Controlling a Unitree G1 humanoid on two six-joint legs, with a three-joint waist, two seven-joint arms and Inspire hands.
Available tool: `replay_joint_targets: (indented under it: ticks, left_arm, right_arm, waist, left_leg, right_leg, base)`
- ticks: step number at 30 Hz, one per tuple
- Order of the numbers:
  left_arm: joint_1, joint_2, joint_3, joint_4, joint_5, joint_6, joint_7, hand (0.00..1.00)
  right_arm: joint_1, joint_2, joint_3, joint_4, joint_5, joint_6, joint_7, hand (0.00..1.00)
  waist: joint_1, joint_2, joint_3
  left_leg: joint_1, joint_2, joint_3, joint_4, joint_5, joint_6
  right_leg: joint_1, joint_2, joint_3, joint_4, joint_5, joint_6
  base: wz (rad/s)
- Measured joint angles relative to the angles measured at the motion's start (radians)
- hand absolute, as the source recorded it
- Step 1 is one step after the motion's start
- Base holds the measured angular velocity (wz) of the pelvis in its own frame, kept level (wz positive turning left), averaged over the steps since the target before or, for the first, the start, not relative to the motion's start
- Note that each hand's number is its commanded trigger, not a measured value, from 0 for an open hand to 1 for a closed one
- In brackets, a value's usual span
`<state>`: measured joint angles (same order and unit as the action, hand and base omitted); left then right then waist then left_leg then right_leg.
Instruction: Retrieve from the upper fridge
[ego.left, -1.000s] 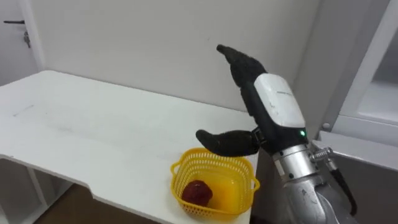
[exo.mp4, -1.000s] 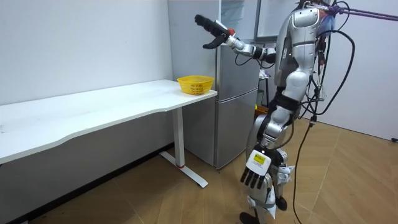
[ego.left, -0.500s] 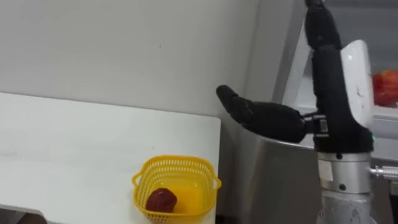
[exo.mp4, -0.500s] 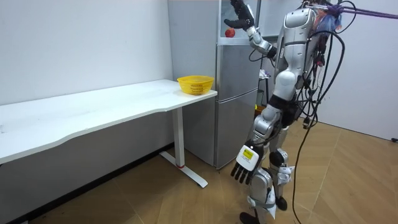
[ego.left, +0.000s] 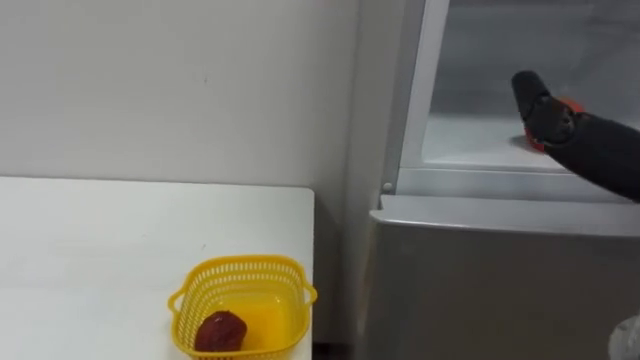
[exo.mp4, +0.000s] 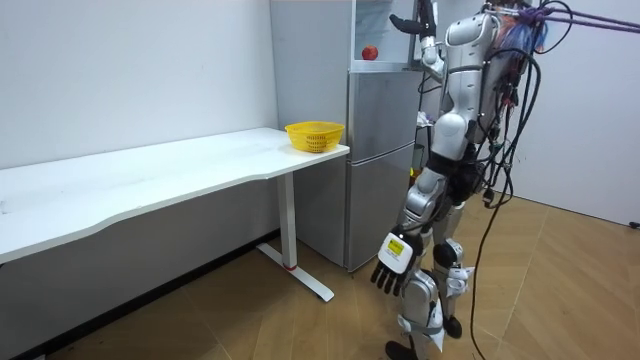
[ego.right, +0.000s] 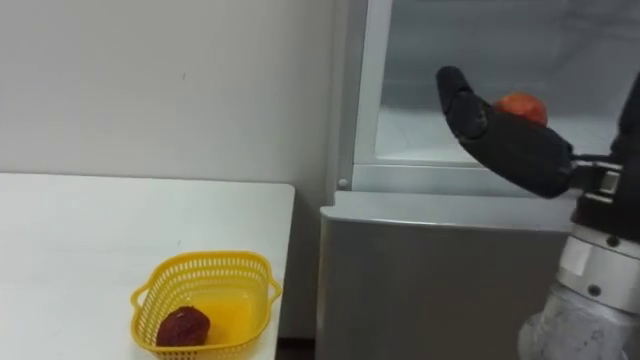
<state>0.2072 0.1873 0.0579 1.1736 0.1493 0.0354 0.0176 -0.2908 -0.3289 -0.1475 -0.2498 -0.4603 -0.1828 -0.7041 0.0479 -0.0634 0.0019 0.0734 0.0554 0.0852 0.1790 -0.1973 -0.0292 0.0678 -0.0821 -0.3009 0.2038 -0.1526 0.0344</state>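
Black casing covers the right hand (ego.right: 505, 145), which is raised into the open upper compartment of the fridge (ego.right: 430, 280). The hand is wide, with its thumb standing well out from the palm and curled round nothing. Just behind the hand, close by the outer part of the thumb, a red-orange fruit (ego.right: 520, 104) sits on the white shelf (ego.right: 415, 132); whether hand and fruit touch cannot be told. Directly below the hand is the fridge's closed grey lower door. Down and to the left of the hand lies the white counter (ego.right: 80, 240), whose end stands just beside the fridge. At that end a yellow basket (ego.right: 205, 259) holds a dark red fruit (ego.right: 183, 327), well apart from the hand. Further left and behind the counter is a plain pale wall (ego.right: 150, 80). In the room view the robot stands upright before the fridge, and its left hand (exo.mp4: 393, 277) hangs low beside its leg, fingers relaxed and holding nothing.
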Motion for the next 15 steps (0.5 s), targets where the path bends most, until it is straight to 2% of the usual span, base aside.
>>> replay_joint_targets:
  ticks: [5,13,15]
  left_arm:
    - [-0.001,0.014,0.000,-0.003,0.000,0.001,0.000,0.00]
    - [0.007,0.013,0.001,-0.004,0.000,0.001,-0.001,0.00]
    - [0.008,0.013,0.004,-0.005,0.006,0.001,-0.010,0.00]
  right_arm:
    - [0.003,0.000,-0.017,0.002,0.033,0.001,-0.003,0.00]
    - [0.003,0.000,-0.034,0.029,0.057,0.008,0.010,0.00]
    - [0.001,-0.015,-0.036,0.069,0.067,0.010,0.026,0.00]
  waist:
    - [-0.016,-0.013,-0.0023]
    - [-0.013,-0.012,-0.0044]
    - [-0.013,-0.012,-0.0050]
  left_leg:
    - [-0.003,0.000,0.000,0.006,0.000,0.000]
    - [-0.012,0.000,-0.003,0.008,0.000,0.000]
    - [-0.012,0.000,-0.006,0.008,0.000,0.000]
  right_leg:
    - [-0.003,0.000,0.000,-0.002,0.000,0.000]
    - [-0.011,0.001,-0.002,-0.001,0.001,-0.001]
    - [-0.009,0.000,-0.006,-0.001,0.001,-0.001]
  base:
    - [0.00]
    - [0.00]
    - [0.04]
